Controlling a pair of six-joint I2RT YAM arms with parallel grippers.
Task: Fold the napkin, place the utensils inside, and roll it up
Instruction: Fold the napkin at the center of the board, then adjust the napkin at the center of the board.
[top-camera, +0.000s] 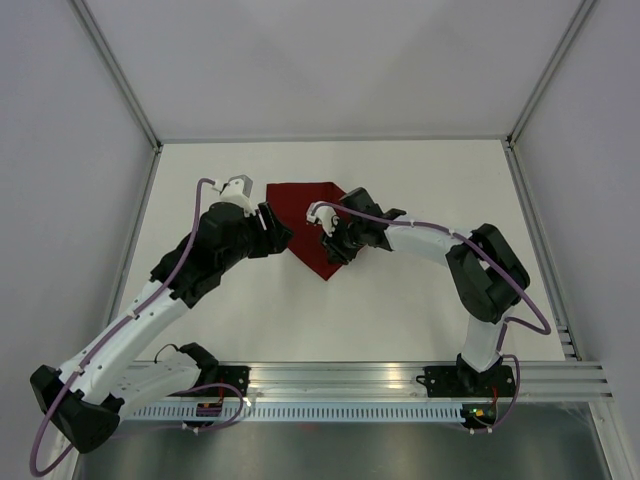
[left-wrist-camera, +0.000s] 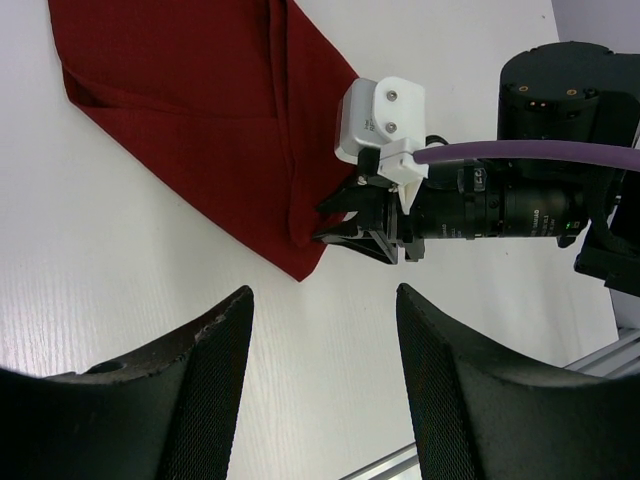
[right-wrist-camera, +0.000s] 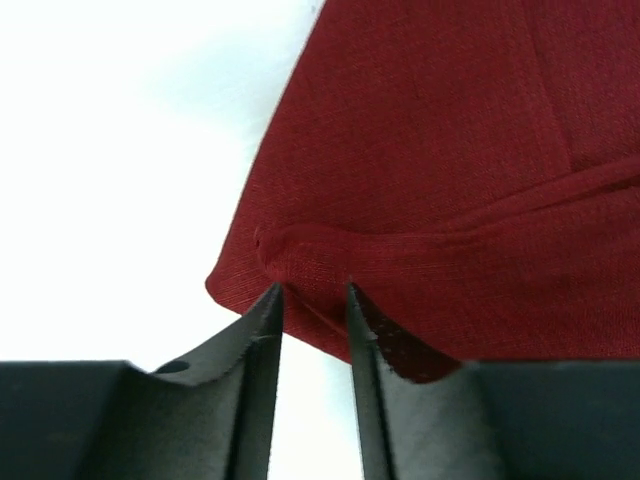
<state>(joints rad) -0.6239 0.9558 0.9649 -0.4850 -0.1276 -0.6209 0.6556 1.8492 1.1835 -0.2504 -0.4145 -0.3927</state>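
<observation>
The dark red napkin (top-camera: 305, 212) lies partly folded on the white table, its point toward the arms. It also shows in the left wrist view (left-wrist-camera: 200, 120) and the right wrist view (right-wrist-camera: 450, 150). My right gripper (top-camera: 331, 246) is at the napkin's lower right edge. Its jaws (right-wrist-camera: 313, 290) stand narrow, parted over a fold of cloth at their tips. My left gripper (top-camera: 277, 233) is open and empty beside the napkin's left edge, with the napkin's point just ahead of its fingers (left-wrist-camera: 322, 295). The fork is not in view.
The white table (top-camera: 400, 310) is walled by grey panels on three sides. A metal rail (top-camera: 400, 378) with both arm bases runs along the near edge. The right arm's wrist and camera (left-wrist-camera: 390, 120) sit close in front of my left gripper.
</observation>
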